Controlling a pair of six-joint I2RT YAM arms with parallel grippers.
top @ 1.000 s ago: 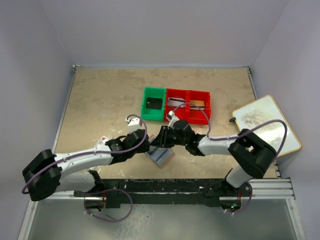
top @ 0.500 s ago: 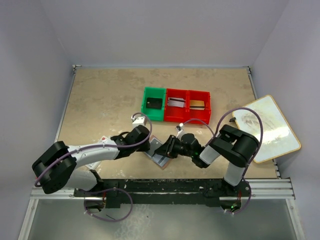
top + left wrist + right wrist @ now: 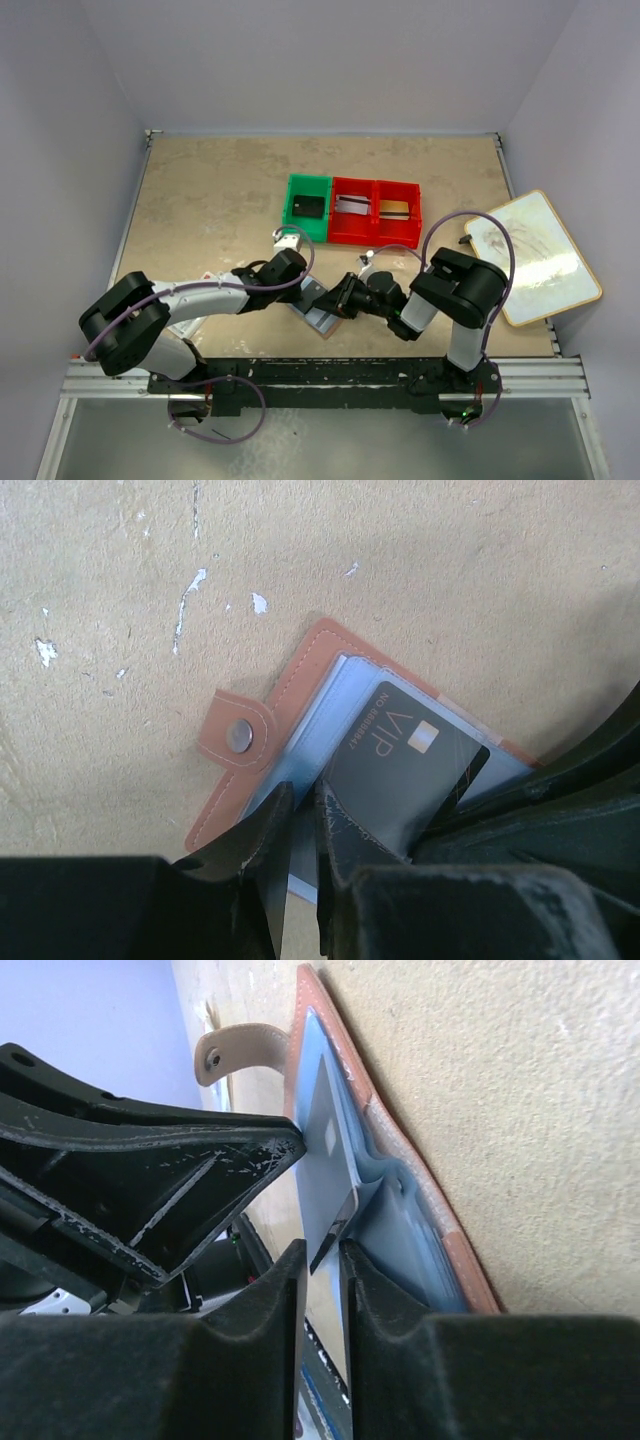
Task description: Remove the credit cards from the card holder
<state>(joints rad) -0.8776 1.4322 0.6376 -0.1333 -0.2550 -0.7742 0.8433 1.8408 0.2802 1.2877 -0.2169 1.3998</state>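
Card holder point(image 3: 300, 677) open flat, black card point(image 3: 400, 770) edge-on between right gripper point(image 3: 322, 1255) jaws, left gripper point(image 3: 301, 805) slit-narrow, either grip unclear

A robotics lab test cell: plain pale walls point(image 3: 330, 60) box in a beige tabletop point(image 3: 210, 200). A left arm point(image 3: 195, 300) and a right arm point(image 3: 465, 285) are bolted to an aluminium rail point(image 3: 530, 375). A green bin point(image 3: 289, 210) and red bins point(image 3: 375, 238) stand in a row.

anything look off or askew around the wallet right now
The dark VIP card sits skewed, sticking partway out of the blue sleeves of the open card holder. Small white chips mark the table beside it.
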